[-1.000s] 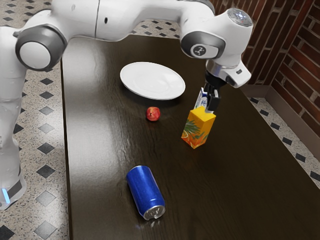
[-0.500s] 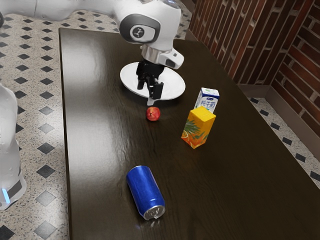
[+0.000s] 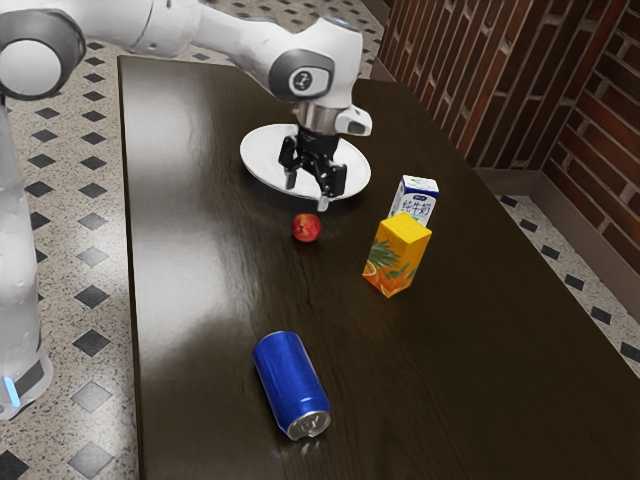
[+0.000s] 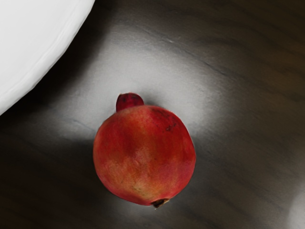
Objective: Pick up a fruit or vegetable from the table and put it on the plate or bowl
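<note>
Nothing is lifted yet: the black two-finger gripper [image 3: 308,190] hangs wide open and empty just above the small round red pomegranate [image 3: 307,228], which lies on the dark wooden table [image 3: 200,260] beside the white round plate [image 3: 262,150].

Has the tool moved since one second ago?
Yes. The tool went from the milk carton toward the exterior view's left and now hangs open by the white plate, above the pomegranate.
</note>
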Tool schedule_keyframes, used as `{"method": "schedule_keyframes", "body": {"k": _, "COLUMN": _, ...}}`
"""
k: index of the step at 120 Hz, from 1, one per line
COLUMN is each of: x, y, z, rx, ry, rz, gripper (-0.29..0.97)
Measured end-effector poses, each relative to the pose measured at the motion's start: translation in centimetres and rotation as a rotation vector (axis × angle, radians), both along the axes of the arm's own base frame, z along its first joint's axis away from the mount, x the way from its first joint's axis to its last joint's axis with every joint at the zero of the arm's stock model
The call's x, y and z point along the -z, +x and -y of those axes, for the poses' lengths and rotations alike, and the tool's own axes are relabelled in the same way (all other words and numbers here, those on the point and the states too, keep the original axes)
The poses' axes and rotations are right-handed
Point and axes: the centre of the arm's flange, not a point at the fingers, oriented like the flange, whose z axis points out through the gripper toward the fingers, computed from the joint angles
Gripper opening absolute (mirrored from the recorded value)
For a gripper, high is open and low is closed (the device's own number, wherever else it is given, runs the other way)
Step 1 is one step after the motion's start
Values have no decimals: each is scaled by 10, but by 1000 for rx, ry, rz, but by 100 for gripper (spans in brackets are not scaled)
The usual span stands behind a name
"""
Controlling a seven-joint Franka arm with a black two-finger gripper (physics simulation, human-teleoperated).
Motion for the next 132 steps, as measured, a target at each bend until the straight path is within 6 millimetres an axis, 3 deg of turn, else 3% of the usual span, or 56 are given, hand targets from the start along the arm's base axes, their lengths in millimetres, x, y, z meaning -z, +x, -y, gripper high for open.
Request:
{"method": "schedule_keyframes", "body": {"k": 44, "x": 43, "y": 13, "z": 0, "rx": -53, "ry": -53, "rz": -61, "gripper": 68}}
{"method": "schedule_keyframes", "body": {"k": 108, "x": 81, "y": 21, "z": -13, "rx": -117, "ry": -81, "rz": -105, "gripper": 68}}
{"method": "schedule_keyframes", "body": {"k": 132, "x": 85, "y": 26, "z": -13, "rx": -118, "ry": -70, "rz": -90, "gripper": 68}}
